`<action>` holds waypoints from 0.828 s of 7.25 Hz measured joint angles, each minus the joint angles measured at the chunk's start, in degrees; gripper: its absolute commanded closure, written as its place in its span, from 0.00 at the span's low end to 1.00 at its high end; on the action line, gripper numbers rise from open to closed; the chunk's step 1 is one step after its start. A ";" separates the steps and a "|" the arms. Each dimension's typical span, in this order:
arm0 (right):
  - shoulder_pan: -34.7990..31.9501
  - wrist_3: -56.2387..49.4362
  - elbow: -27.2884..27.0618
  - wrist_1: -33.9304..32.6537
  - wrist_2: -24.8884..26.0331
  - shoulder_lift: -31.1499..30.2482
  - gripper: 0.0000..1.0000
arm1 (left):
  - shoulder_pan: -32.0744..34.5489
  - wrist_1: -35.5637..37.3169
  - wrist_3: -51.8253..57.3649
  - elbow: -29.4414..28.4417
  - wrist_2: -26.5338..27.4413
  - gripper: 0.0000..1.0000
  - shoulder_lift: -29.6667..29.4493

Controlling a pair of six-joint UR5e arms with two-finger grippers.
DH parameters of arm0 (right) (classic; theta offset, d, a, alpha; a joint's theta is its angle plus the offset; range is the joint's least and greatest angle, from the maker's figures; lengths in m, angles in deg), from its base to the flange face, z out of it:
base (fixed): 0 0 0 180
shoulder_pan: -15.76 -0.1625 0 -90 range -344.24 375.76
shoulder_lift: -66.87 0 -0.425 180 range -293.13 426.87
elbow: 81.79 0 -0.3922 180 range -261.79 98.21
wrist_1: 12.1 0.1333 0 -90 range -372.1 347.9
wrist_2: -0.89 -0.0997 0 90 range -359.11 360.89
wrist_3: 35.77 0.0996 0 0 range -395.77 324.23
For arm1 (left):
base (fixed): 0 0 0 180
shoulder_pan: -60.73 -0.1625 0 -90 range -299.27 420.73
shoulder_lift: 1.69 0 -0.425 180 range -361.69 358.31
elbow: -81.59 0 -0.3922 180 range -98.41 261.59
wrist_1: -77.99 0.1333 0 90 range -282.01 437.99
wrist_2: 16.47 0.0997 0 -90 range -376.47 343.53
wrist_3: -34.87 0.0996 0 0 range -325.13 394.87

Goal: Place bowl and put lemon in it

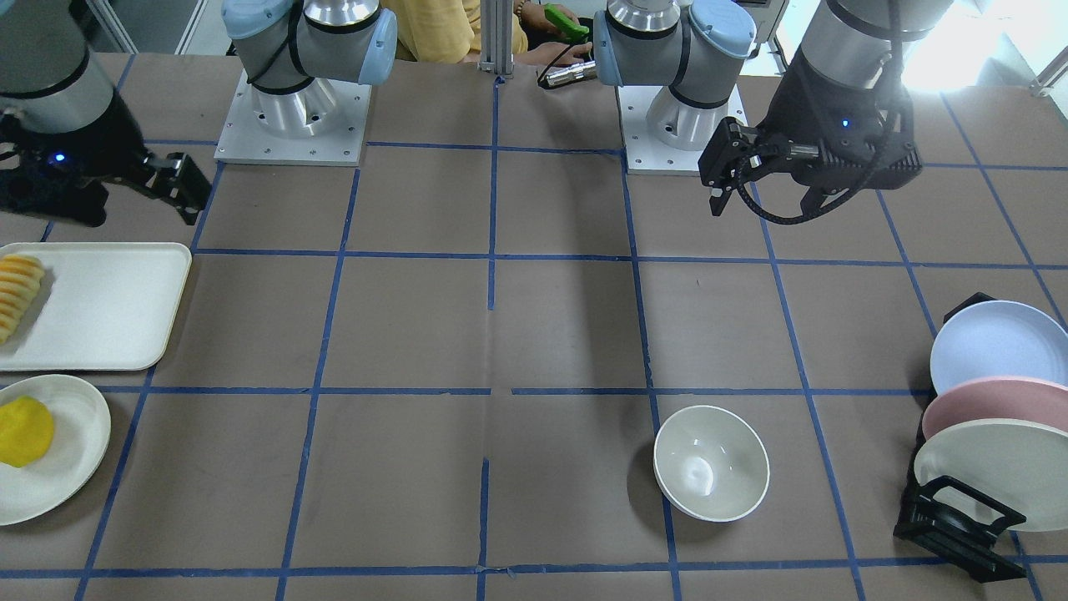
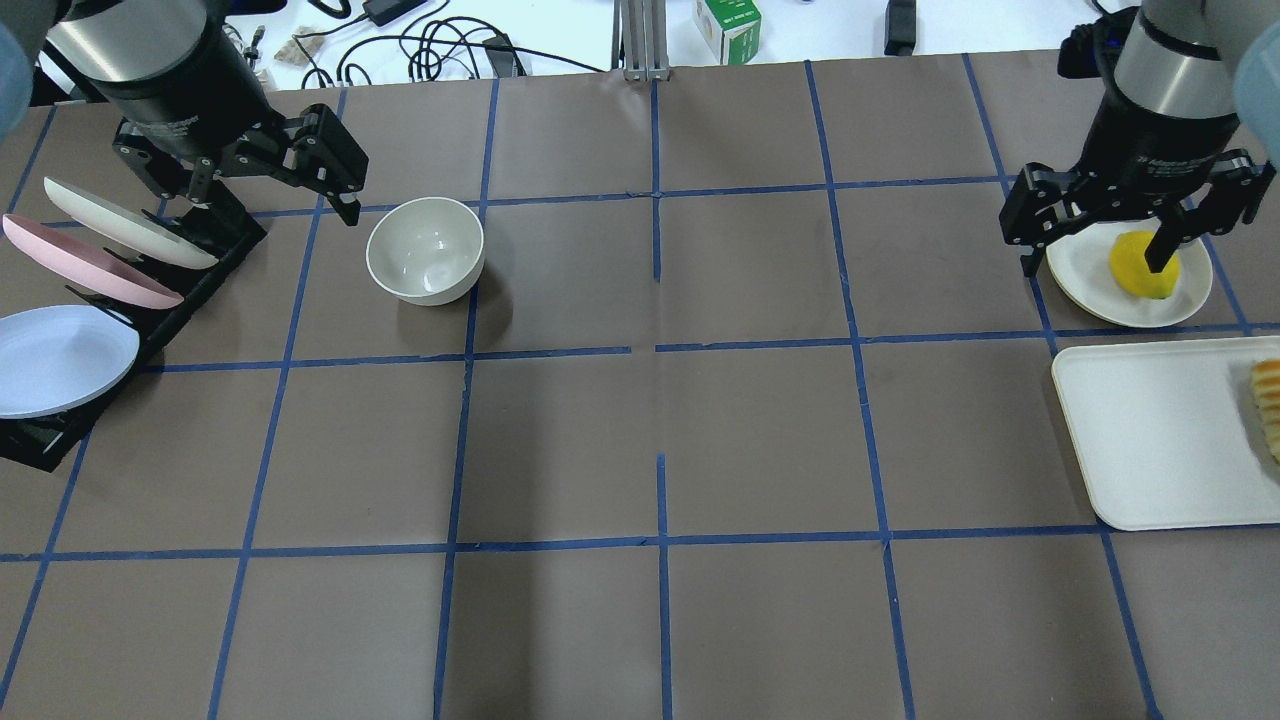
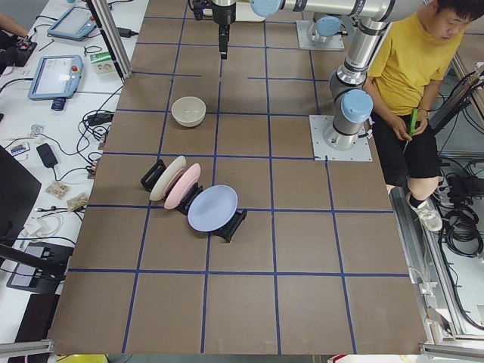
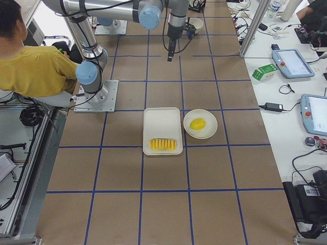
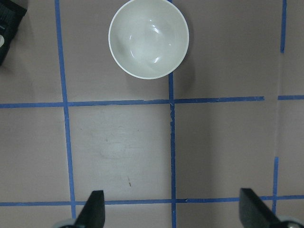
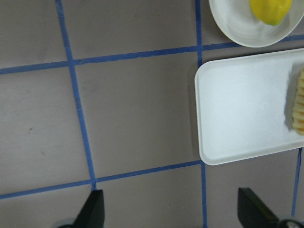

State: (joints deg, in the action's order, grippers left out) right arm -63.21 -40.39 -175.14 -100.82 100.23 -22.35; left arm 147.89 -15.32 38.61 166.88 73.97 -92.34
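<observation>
The off-white bowl (image 1: 711, 463) stands upright and empty on the brown table; it also shows in the overhead view (image 2: 425, 250) and the left wrist view (image 5: 148, 38). My left gripper (image 2: 235, 185) is open and empty, high above the table between the bowl and my left arm's base; in its wrist view (image 5: 173, 211) the jaws stand wide apart. The yellow lemon (image 2: 1135, 265) lies on a flat off-white plate (image 2: 1085, 265) and also shows in the front view (image 1: 25, 431). My right gripper (image 2: 1125, 235) is open and empty, high above the table beside the white tray.
A white tray (image 2: 1150, 440) with a ridged golden bread roll lies beside the lemon's plate. A black rack (image 2: 200, 270) holds three pastel plates beside the bowl. A person in yellow (image 3: 408, 68) sits behind the robot bases.
</observation>
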 measured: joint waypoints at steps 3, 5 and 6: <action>8.04 -11.96 0.01 -8.74 -0.63 7.19 0.00 | -0.32 0.45 0.97 -0.14 0.80 0.00 -1.58; 12.30 -18.28 0.04 -14.07 -4.01 11.78 0.00 | -0.59 7.01 1.33 -0.28 -2.31 0.00 -7.10; 13.47 -20.89 0.07 -17.06 -4.68 14.42 0.00 | -0.73 10.98 1.43 -0.32 -2.79 0.00 -11.01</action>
State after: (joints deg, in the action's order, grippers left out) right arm -49.73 -61.28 -175.07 -117.88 95.55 -7.93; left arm 147.16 -4.34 40.04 166.56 71.18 -103.35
